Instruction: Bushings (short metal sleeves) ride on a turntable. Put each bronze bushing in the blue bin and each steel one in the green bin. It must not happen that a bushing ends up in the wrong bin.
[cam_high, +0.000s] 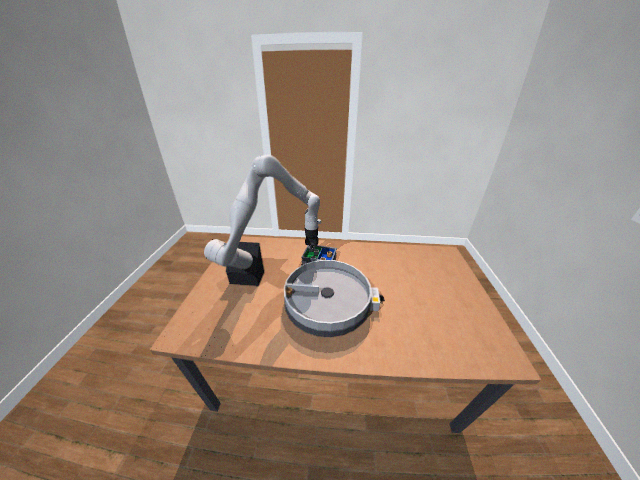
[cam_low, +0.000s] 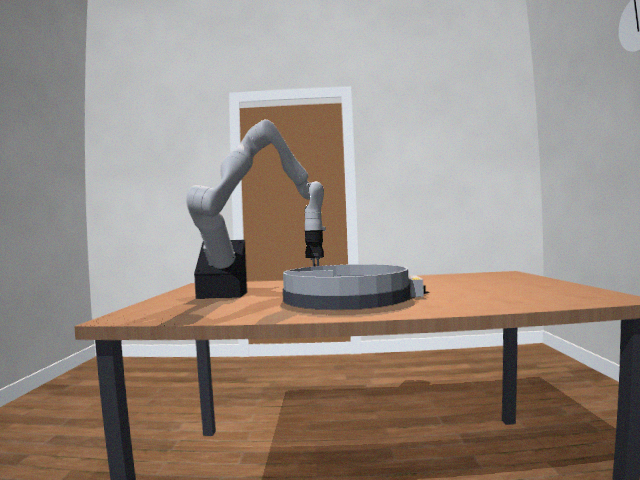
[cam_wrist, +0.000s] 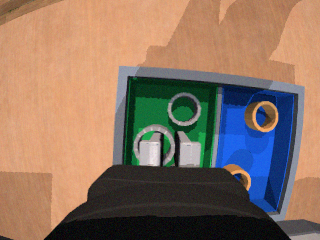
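Note:
My gripper (cam_high: 312, 246) (cam_low: 315, 262) (cam_wrist: 168, 143) points down over the green bin (cam_wrist: 145, 95), shut on the wall of a steel bushing (cam_wrist: 154, 128). One finger is inside the ring, the other outside. Another steel bushing (cam_wrist: 184, 94) is in the green bin. The blue bin (cam_wrist: 235, 145) adjoins it and holds two bronze bushings, one (cam_wrist: 250, 116) towards the top and one (cam_wrist: 234, 169) partly hidden by the gripper body. On the turntable (cam_high: 325, 326) (cam_low: 346, 284), a bronze-coloured bushing (cam_high: 290, 291) sits at the left rim beside the guide bar. Its details are too small to tell.
The grey guide bar (cam_high: 305, 289) reaches from the turntable's left rim towards its hub (cam_high: 327, 292). The turntable's raised wall stands just in front of the bins. A small white box (cam_high: 375, 299) (cam_low: 416, 286) is at its right side. The black arm base (cam_high: 245, 271) stands left.

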